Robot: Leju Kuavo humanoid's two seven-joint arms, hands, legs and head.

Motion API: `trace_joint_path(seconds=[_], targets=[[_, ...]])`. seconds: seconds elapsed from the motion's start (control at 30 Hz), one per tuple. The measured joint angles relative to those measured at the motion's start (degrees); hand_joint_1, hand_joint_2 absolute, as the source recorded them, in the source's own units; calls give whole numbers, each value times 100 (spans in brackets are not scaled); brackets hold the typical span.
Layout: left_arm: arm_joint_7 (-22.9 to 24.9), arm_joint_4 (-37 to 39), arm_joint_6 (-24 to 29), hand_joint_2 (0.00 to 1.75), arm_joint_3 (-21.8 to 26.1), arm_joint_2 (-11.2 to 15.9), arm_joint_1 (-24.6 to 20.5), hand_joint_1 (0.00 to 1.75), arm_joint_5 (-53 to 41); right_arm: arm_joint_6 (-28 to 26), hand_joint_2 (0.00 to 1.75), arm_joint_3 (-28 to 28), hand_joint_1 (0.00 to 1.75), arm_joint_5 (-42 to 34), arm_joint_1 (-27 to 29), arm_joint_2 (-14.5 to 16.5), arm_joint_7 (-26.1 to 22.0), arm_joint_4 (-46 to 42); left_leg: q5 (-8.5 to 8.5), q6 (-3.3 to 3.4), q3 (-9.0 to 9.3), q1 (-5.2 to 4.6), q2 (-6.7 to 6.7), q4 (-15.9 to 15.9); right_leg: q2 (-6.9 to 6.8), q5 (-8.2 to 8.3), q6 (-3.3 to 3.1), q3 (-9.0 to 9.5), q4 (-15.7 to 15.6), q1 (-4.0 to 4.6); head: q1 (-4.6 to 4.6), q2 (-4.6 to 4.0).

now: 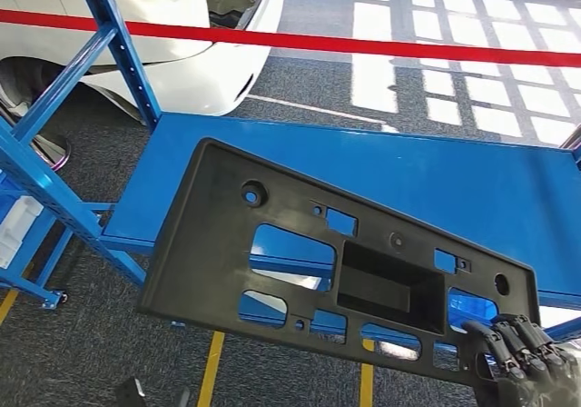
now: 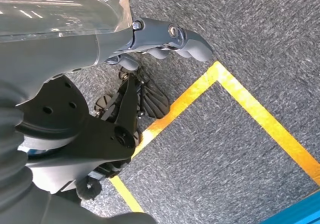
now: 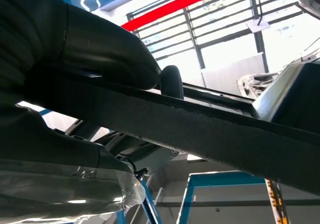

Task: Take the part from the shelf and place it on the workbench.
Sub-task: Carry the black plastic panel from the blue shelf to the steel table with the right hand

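Observation:
The part is a wide black plastic panel with several cut-outs and a box-shaped recess. It hangs tilted in the air in front of the blue shelf, its right end lower and past the shelf's front edge. My right hand grips its lower right corner, dark fingers lying over the top face. In the right wrist view the panel's edge runs across between my right hand's thumb and fingers. My left hand hangs over the carpet, fingers stretched out, holding nothing.
A blue rack upright and its braces stand at the left. Behind it sits a white car body, and a red tape stretches across the back. Yellow floor lines mark the grey carpet below the shelf.

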Motion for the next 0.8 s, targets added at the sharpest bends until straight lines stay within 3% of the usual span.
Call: trace_joint_path(seconds=[0.13,0.23,0.3,0.37,0.4,0.43,0.47,0.5,0.53,0.6,0.63,0.73,0.8], targets=[[0,0,20,175,2,0,0,0,0,0,175,14,175,-12,12,90,-30,-9,2,42,-5,-22,0,24,0,19,45,6,-4,-21,-1,0],[2,0,55,175,2,-3,-9,0,0,-1,175,25,175,-31,13,140,-89,-13,84,124,1,3,16,-34,6,1,111,10,-4,-25,0,0],[4,0,74,175,2,-7,-18,0,0,-3,175,33,175,-38,13,161,-109,-15,150,180,-4,51,41,-100,9,-266,151,-83,268,-27,6,0],[12,0,83,175,2,-9,-14,0,0,-4,175,42,175,-49,14,180,-117,-9,173,193,-28,62,55,-104,6,-691,199,-310,936,-52,9,0],[16,0,86,175,2,-9,-9,0,0,-4,175,47,175,-57,15,189,-122,-5,180,185,-39,67,61,-101,4,-838,227,-414,1271,-69,10,0],[19,0,90,175,2,-9,-6,0,0,-4,175,51,175,-67,16,197,-128,-1,187,176,-48,74,65,-97,3,-874,256,-445,1450,-86,9,0],[21,0,95,175,2,-9,-5,0,0,-4,175,55,175,-75,15,205,-137,3,194,163,-54,87,67,-90,1,-794,286,-374,1415,-103,9,0],[24,0,98,175,2,-10,-6,0,0,-4,175,57,175,-83,13,211,-144,5,197,147,-56,105,66,-80,-1,-617,314,-193,1137,-120,9,0],[27,0,102,175,2,-10,-9,0,0,-4,175,58,175,-88,10,217,-150,6,195,123,-60,120,62,-62,0,-423,340,45,717,-140,9,0],[32,0,105,175,2,-8,-20,0,-1,-4,175,60,175,-97,4,224,-158,10,202,44,-95,127,46,-23,28,-214,335,403,40,-140,9,0],[32,0,105,175,2,-7,-24,0,-1,-4,175,61,175,-100,3,226,-162,14,217,-2,-118,121,39,-11,46,-200,310,460,-104,-132,5,0],[27,0,112,175,2,-7,-26,0,0,-4,175,63,175,-112,-1,231,-167,23,230,-115,-172,130,29,9,49,-172,178,390,-114,-111,-3,0],[26,0,117,175,1,-7,-30,0,0,-4,175,63,175,-117,-6,238,-169,24,-61,-150,-288,143,27,287,19,-108,48,316,-124,-112,-5,0]])
